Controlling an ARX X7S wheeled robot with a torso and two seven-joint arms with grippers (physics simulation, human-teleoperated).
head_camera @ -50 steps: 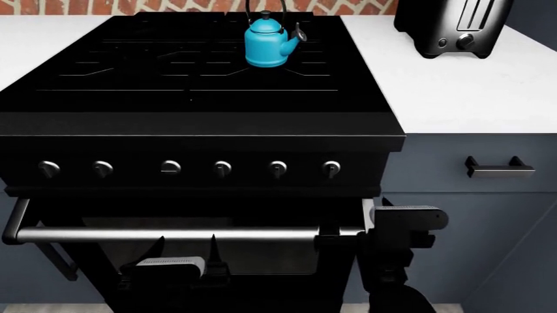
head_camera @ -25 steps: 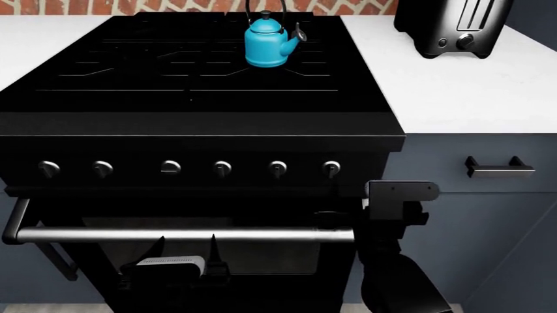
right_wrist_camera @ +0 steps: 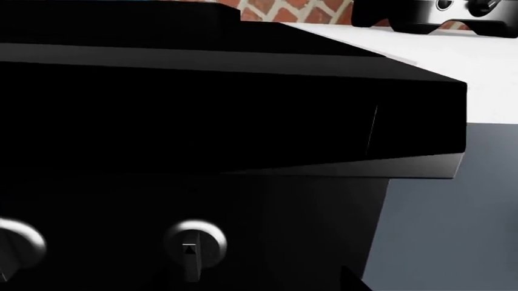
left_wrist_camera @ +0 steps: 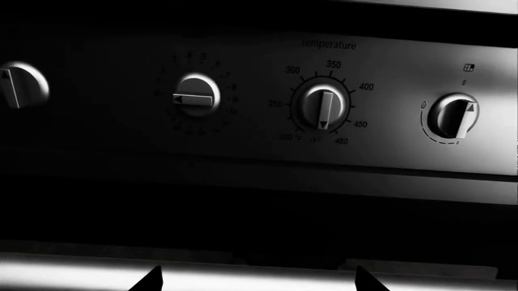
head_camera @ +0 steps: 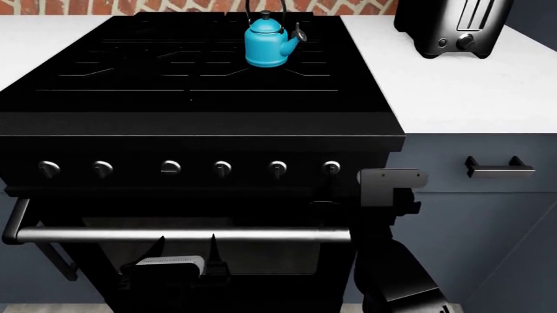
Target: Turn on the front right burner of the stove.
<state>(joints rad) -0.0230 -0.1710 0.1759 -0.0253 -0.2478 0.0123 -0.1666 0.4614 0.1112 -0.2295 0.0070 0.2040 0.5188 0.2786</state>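
My right tool (head_camera: 335, 195) has risen from beside the oven-door bar (head_camera: 174, 235) to just under the rightmost knob (head_camera: 331, 169); I cannot tell whether its jaws are parted. No knob on the stove (head_camera: 209, 130) is turned yet. Free room lies rightward, before the blue-grey cabinet (head_camera: 470, 215). My left tool (head_camera: 187, 261), open, hangs low.

A red brick wall (head_camera: 78, 5) backs the white countertop (head_camera: 470, 91) above grey-blue cabinets (head_camera: 487, 215).

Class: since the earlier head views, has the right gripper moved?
Yes. The right gripper has risen from the oven-door bar toward the rightmost knob.
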